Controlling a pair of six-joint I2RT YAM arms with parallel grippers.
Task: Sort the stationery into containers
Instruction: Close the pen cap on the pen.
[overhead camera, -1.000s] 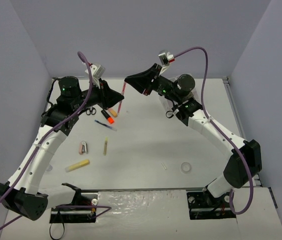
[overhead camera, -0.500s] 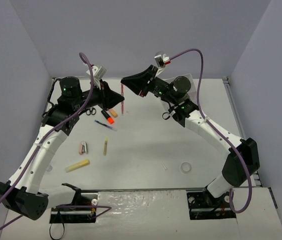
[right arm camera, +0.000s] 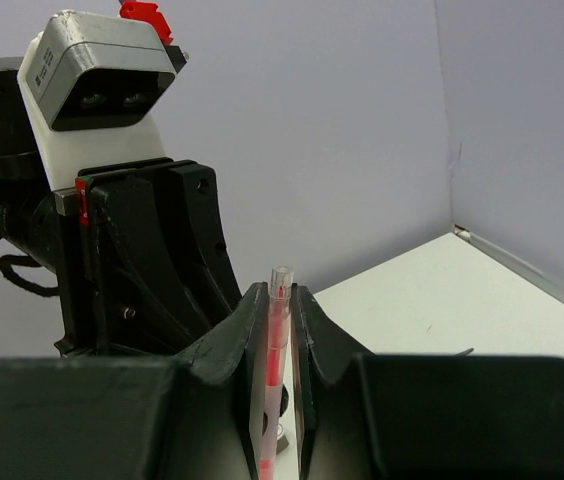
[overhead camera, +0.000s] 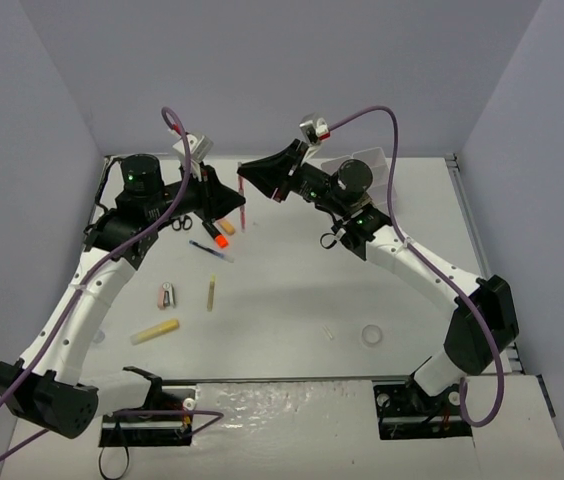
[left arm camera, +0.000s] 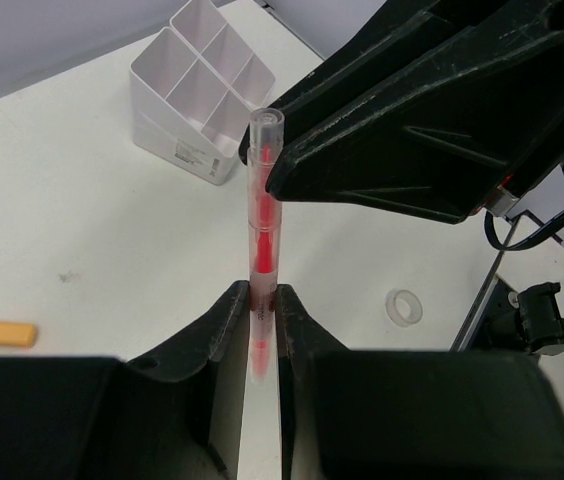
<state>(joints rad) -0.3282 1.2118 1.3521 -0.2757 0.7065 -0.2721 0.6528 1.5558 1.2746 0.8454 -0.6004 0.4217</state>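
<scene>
A thin pink pen (overhead camera: 243, 212) stands upright in the air above the table's far middle. My left gripper (overhead camera: 243, 203) is shut on its lower part; the left wrist view shows the fingers (left arm camera: 262, 292) pinching the pen (left arm camera: 262, 215). My right gripper (overhead camera: 243, 170) has its fingers closed around the pen's top end, as the right wrist view (right arm camera: 279, 292) shows, with the pen (right arm camera: 278, 330) between them. The white organiser box (left arm camera: 197, 90) stands at the far right, mostly hidden behind the right arm in the top view (overhead camera: 377, 160).
On the left lie black scissors (overhead camera: 180, 222), a peach highlighter (overhead camera: 227, 227), an orange-black highlighter (overhead camera: 219, 236), a blue pen (overhead camera: 210, 250), a small yellow marker (overhead camera: 211, 292) and a yellow highlighter (overhead camera: 155, 331). A white tape ring (overhead camera: 371, 335) lies near right.
</scene>
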